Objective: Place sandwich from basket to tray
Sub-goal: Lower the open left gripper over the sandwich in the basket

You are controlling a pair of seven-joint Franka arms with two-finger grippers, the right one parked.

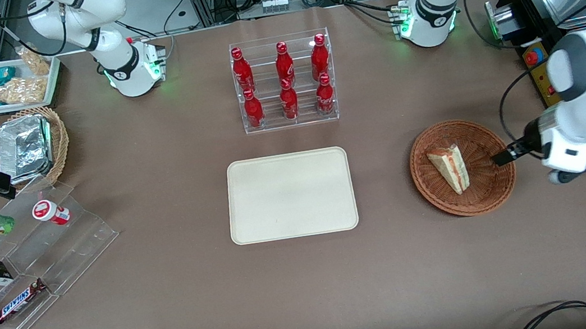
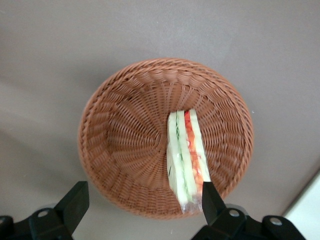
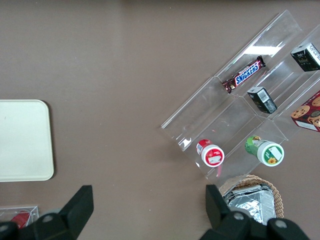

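So the sandwich (image 1: 451, 167) is lying inside the basket (image 1: 486, 193), sitting on its side with the green and red filling layers showing edge-on in the wrist view (image 2: 186, 159). It's resting a bit off the middle of the basket (image 2: 125, 150), with one end reaching up toward the rim.

The gripper (image 1: 500, 158) is hovering over the basket's edge on the working arm's side, and its fingers are spread wide apart, nothing between them yet. From the wrist camera, one fingertip (image 2: 211, 200) overlaps the sandwich's end, but it's really well above the wrap, not touching it. The other fingertip (image 2: 75, 202) is hanging well outside the basket rim, over bare table. So the gap between the fingers is spanning a big chunk of the basket and the sandwich is way off to one finger's side, not centred in the gap.

The tray (image 1: 291, 195) is sitting flat with nothing on it, well apart from the gripper, toward the middle of the table (image 1: 310, 298). Farther from the front camera than the tray, there's a clear rack of red bottles (image 1: 285, 82).
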